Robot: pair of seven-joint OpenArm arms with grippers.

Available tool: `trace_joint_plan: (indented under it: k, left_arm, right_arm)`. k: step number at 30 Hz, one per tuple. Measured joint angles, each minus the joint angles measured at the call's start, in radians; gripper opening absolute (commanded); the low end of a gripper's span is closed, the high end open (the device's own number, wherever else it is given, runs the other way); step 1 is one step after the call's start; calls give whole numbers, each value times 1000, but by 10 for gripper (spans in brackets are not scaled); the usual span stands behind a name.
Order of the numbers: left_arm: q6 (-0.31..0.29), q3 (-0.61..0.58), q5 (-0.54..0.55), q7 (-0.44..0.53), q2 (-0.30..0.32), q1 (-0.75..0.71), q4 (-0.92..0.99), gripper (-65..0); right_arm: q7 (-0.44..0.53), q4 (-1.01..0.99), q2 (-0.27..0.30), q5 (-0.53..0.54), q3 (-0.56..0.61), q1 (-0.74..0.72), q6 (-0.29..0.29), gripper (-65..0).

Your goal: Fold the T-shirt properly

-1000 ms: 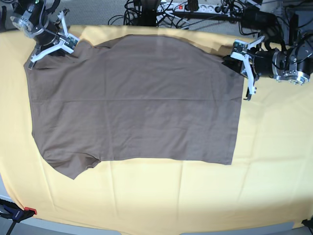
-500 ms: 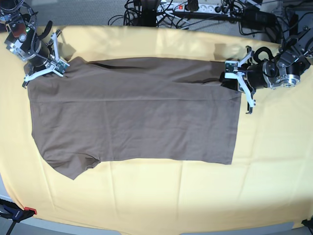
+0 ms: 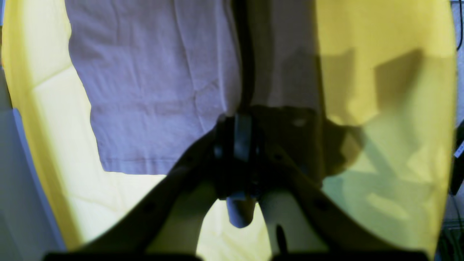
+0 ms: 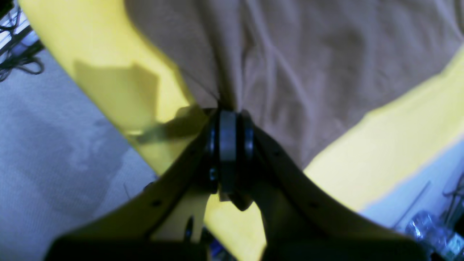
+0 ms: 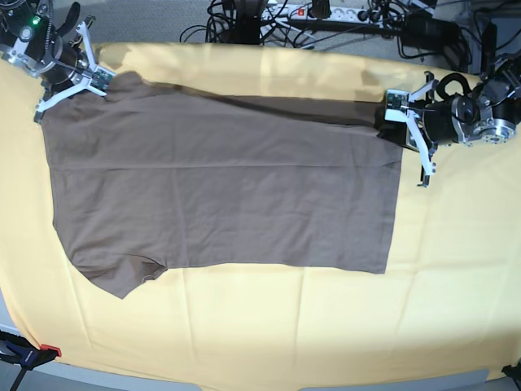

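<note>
T-shirt (image 5: pixel 220 179) lies spread on the yellow cloth (image 5: pixel 326 326), folded lengthwise, one sleeve sticking out at the near left of the base view. Right gripper (image 5: pixel 96 75) sits at the shirt's far left corner, jaws pinched together on the fabric, which bunches into the tips in the right wrist view (image 4: pixel 232 108). Left gripper (image 5: pixel 389 124) is at the far right corner by the hem, jaws likewise clamped on the shirt's edge (image 3: pixel 239 119), its shadow falling on the cloth.
</note>
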State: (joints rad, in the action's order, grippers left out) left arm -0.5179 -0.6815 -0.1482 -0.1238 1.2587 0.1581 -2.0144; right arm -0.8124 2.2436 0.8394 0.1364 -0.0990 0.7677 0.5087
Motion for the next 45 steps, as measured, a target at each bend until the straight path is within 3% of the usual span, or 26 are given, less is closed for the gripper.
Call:
trace_joint_plan:
  k: [5,9,14,16,19,23,28,32,40,42,45]
  left_arm:
    - [2,0,-3,0,37,0,-64,-650]
    - [1,0,-26,0,38,0,-69,-650]
    - [74,0,-91,0,28,0,-63,-650]
    - [92,0,-92,-1,15,0,-55,-650]
    - [105,0,-92,-26,-24,0,-42,-650]
    - [146,0,-90,-64,-71,0,-23,-650]
    - [207,0,-89,-105,-98,0,-14,-650]
    - [208,0,-88,-109,-101,0,-14,-650]
    - [208,0,-88,-134,-101,0,-14,-650]
    - [208,0,-88,-134,-101,0,-14,-650]
    - [207,0,-87,-129,-95,0,-14,-650]
  right_arm:
    - [5,54,0,55,-117,83,-3,-650]
    - [47,51,0,101,-140,83,-3,-650]
    - [197,-21,0,104,-140,74,-1,-650]
    - [210,-61,-2,106,-139,32,32,-650]
    - [226,-107,-2,122,-140,-48,27,-650]
    - [221,-169,-16,224,-138,-128,85,-650]
    - [227,-246,-17,285,-138,-203,106,-650]
    - [226,-297,-17,334,-138,-233,133,-650]
    - [225,-313,-17,336,-138,-237,141,-650]
    - [196,-313,-17,334,-138,-239,187,-650]
    - [113,-289,-19,376,-138,-237,190,-650]
